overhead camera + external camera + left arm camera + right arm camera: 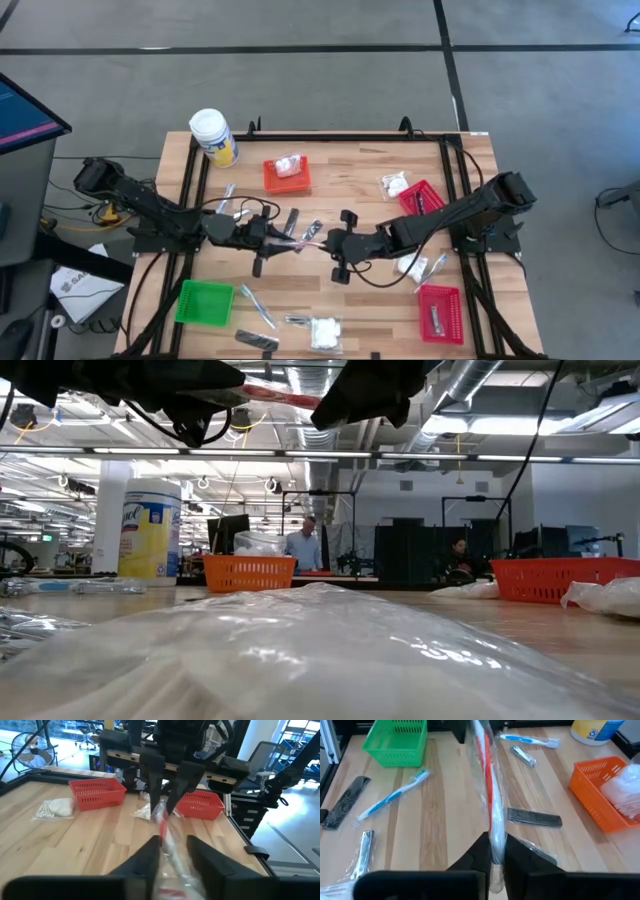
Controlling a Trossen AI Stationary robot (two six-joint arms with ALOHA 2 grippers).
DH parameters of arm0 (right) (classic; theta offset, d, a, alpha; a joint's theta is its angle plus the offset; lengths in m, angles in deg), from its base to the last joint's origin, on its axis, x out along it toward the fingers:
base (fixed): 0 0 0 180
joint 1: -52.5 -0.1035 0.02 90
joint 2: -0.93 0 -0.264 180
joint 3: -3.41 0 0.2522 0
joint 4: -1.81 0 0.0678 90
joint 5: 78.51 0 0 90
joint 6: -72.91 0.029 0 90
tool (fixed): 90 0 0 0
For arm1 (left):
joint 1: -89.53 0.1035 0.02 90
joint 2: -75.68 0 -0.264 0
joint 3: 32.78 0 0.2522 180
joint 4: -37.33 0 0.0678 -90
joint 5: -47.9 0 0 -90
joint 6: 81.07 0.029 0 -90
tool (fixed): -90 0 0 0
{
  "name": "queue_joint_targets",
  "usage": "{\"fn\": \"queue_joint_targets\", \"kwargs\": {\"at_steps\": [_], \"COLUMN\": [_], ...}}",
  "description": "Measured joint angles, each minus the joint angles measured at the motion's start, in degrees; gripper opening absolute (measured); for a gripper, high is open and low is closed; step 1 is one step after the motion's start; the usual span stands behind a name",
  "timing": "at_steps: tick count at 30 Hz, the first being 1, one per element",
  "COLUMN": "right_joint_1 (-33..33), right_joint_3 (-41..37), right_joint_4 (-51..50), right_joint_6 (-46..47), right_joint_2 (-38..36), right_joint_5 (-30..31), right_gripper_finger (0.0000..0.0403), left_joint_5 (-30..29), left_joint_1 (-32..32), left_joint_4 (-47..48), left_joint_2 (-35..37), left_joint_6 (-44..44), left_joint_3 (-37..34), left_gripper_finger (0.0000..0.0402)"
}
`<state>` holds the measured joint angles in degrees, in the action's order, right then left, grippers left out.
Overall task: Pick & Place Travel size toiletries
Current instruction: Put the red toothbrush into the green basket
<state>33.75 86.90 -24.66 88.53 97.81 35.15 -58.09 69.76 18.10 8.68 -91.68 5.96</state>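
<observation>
A red stick (pixel 487 795) in clear wrap is held in the air above the middle of the table (pixel 360 300), spanning the gap between the two grippers. The right gripper (pixel 494 851) is closed on one end of the stick. The left gripper (pixel 172 851) is at the other end; its fingers (pixel 150 852) lie on either side of the wrap, slightly parted, and whether they grip it cannot be told. In the high view both arms meet near the table's centre, the left gripper (pixel 283 240) and the right gripper (pixel 325 242) pointing at each other.

Other toiletries lie across the table: a blue stick (pixel 395 794) and a dark sachet (pixel 345 802) near the green basket (pixel 204 302), a white packet (pixel 325 332) at the near edge, another packet (pixel 393 184) beside a red basket (pixel 422 196) and one in the orange basket (pixel 287 175). A second red basket (pixel 441 312) sits at the near right corner. A jar (pixel 213 137) stands at the far left corner.
</observation>
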Motion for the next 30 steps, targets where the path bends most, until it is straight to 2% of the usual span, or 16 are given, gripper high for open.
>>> {"fn": "queue_joint_targets", "kwargs": {"at_steps": [6, 10, 15, 21, 25, 30], "right_joint_1": [0.04, -0.15, -0.2, -0.2, -0.02, 0.15], "right_joint_3": [-0.02, -0.02, -0.04, -0.04, -0.04, -0.04], "right_joint_4": [-2.31, -4.16, -5.46, -6.42, -6.92, -6.99], "right_joint_6": [2.96, 4.21, 4.89, 6.41, 7.14, 7.83], "right_joint_2": [-0.02, -0.01, -0.02, -0.02, -0.02, -0.02], "right_joint_5": [-0.74, -1.15, -2.8, -4.44, -6.17, -6.72], "right_gripper_finger": [0.0015, 0.0011, 0.0011, 0.0011, 0.0011, 0.0011], "left_joint_5": [-0.23, -2.94, -4.77, -4.83, -4.59, -4.59], "left_joint_1": [0.01, -0.07, -0.07, -0.04, -0.04, -0.04], "left_joint_4": [3.21, 7.79, 10.57, 12.88, 23.06, 34.96], "left_joint_2": [1.8, 4.4, 7.68, 9.37, 6.59, -0.06], "left_joint_6": [1.14, 1.29, 2.76, 3.18, 2.93, 6.69], "left_joint_3": [0.0, 0.02, 0.02, 0.36, 5.07, 15.28], "left_gripper_finger": [0.0161, 0.019, 0.0212, 0.0219, 0.0219, 0.0223]}}
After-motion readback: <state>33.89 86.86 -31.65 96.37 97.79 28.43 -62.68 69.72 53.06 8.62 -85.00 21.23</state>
